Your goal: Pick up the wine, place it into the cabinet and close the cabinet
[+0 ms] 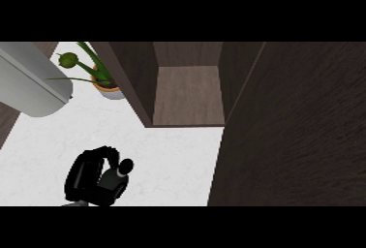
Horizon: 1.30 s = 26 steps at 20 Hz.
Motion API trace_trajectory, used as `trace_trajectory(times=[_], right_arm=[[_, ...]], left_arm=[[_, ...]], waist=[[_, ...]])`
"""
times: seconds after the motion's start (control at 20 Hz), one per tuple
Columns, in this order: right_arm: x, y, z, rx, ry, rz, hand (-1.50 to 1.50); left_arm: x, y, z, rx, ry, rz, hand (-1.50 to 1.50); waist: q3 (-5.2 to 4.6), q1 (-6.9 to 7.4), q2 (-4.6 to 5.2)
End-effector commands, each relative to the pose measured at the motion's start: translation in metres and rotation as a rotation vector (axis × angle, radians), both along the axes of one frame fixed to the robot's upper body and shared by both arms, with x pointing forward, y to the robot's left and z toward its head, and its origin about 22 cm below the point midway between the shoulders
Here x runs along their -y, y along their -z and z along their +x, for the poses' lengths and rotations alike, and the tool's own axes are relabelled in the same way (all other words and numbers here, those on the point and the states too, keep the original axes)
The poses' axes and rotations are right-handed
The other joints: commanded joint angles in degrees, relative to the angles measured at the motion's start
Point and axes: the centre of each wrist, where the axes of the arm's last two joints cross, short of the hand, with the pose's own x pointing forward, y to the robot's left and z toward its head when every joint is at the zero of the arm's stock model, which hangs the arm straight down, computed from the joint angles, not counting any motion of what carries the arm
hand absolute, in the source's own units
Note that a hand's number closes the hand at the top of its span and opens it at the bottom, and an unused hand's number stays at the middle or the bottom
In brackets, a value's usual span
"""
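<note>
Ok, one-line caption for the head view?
Left hand curled round the wine bottle over the white counter, open cabinet ahead, potted plant at its left.

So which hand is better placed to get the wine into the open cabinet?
Left. The left hand is curled round the wine bottle over the white counter, below and left of the open cabinet. The right hand is not in view.

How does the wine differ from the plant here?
The wine is dark; the plant is green, in a pale pot. The left hand curls round the wine, while the plant stands untouched. The wine is near the view's lower edge, the plant beside the cabinet. Both are outside the cabinet, over the white counter.
</note>
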Motion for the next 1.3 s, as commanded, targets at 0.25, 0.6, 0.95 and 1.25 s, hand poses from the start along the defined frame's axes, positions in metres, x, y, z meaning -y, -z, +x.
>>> trace_trajectory(times=[0.25, 0.6, 0.95, 1.25], right_arm=[[0.019, -0.030, -0.038, 0.055, -0.009, 0.061, -1.50], [0.021, -0.024, -0.050, 0.055, -0.019, 0.051, -1.50], [0.023, -0.026, -0.045, 0.067, -0.007, 0.042, -1.50], [0.024, -0.026, -0.045, 0.048, -0.023, 0.049, -1.50]], left_arm=[[0.062, -0.034, -0.018, -0.002, 0.068, -0.048, 1.50], [0.086, -0.056, -0.015, 0.037, 0.051, -0.018, 1.50], [0.118, -0.060, -0.003, 0.074, -0.054, 0.071, 1.50], [0.106, -0.078, 0.046, 0.075, -0.115, 0.108, 1.50]], waist=[[-0.09, 0.02, 0.03], [-0.09, -0.40, 0.09], [-0.13, -0.39, 0.19], [-0.14, -0.63, 0.30]])
